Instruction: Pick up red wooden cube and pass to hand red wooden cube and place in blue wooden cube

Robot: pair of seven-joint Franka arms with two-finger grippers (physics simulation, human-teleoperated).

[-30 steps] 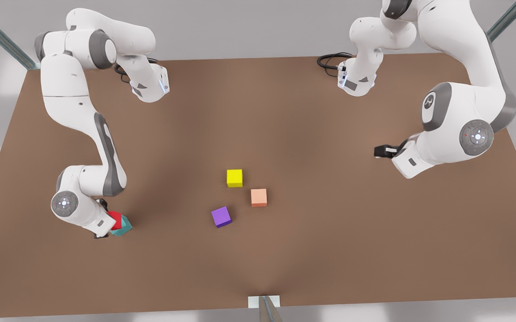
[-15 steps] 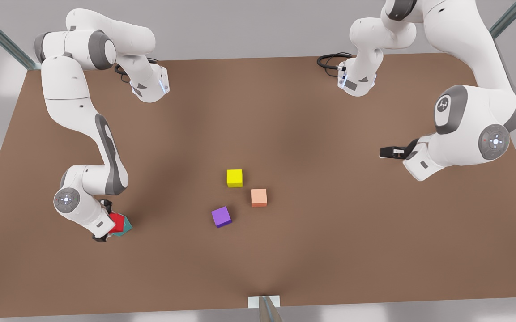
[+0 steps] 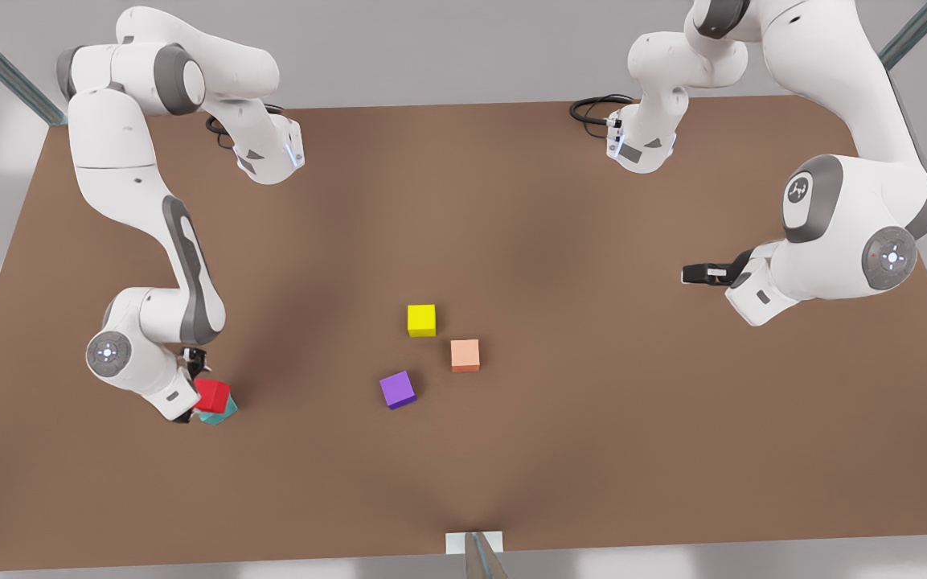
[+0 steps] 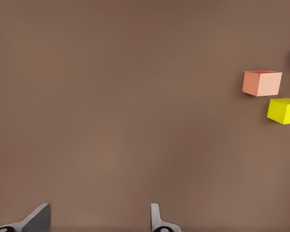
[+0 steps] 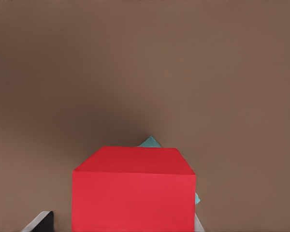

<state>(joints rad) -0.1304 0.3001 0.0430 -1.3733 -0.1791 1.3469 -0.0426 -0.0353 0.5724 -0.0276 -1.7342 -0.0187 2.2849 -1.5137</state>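
Red wooden cube sits squarely over the blue wooden cube near the table's front-left corner, let go by the right gripper; left gripper waits released near the opposite edge.

Red wooden cube atop blue wooden cube.

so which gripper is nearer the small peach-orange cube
Right. The right gripper, open around the red wooden cube, is somewhat nearer the small peach-orange cube; the left gripper waits farther off.
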